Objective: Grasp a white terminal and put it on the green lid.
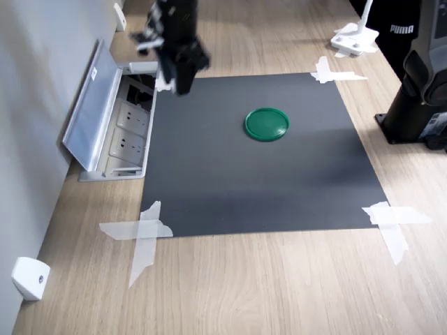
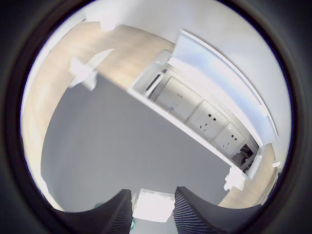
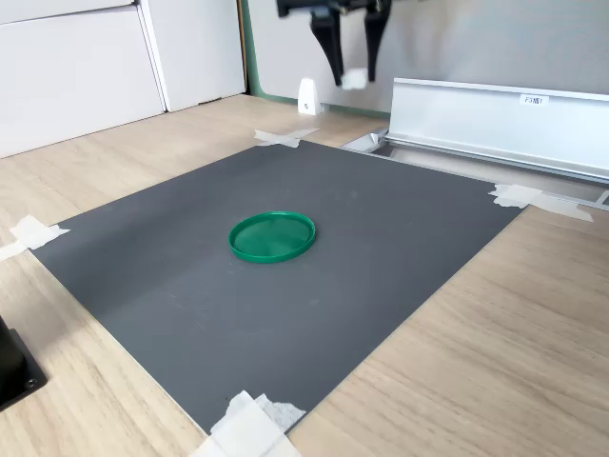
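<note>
The green lid [image 1: 266, 124] [image 3: 272, 236] lies flat near the middle of the dark mat [image 1: 230, 188] [image 3: 314, 286]. My gripper [image 1: 180, 84] [image 3: 352, 78] [image 2: 152, 209] hangs in the air above the mat's edge beside the socket box, well away from the lid. It is shut on the white terminal [image 3: 354, 78] [image 2: 153, 204], a small white block pinched between the two dark fingers. In the first exterior view the gripper is blurred and the terminal is hard to make out.
An open socket box [image 1: 126, 136] [image 3: 495, 124] [image 2: 204, 117] with a raised grey flap borders the mat. White tape strips [image 1: 143, 234] [image 3: 252, 428] hold the mat's corners. A white wedge piece [image 1: 29, 278] [image 3: 307, 97] sits by the wall. The black arm base [image 1: 419, 91] stands at the first exterior view's right.
</note>
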Controlling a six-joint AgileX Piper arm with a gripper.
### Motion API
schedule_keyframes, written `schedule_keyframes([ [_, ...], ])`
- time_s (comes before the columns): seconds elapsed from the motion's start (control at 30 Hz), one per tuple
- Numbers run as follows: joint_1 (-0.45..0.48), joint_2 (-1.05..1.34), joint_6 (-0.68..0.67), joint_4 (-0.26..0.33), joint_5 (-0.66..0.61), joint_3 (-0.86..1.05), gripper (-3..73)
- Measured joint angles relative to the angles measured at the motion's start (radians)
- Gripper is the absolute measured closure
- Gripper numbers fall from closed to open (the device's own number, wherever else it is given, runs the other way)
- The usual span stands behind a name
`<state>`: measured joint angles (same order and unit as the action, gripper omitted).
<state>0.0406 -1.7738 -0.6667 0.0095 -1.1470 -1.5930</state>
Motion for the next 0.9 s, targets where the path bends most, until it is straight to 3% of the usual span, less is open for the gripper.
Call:
schedule_keyframes([
  [0.47, 0.0, 0.307, -0.04, -0.044, 0.176, 0.574, 37.1],
  [0.9, 0.0, 0.306, 0.012, -0.122, 0.383, 0.747, 37.1],
])
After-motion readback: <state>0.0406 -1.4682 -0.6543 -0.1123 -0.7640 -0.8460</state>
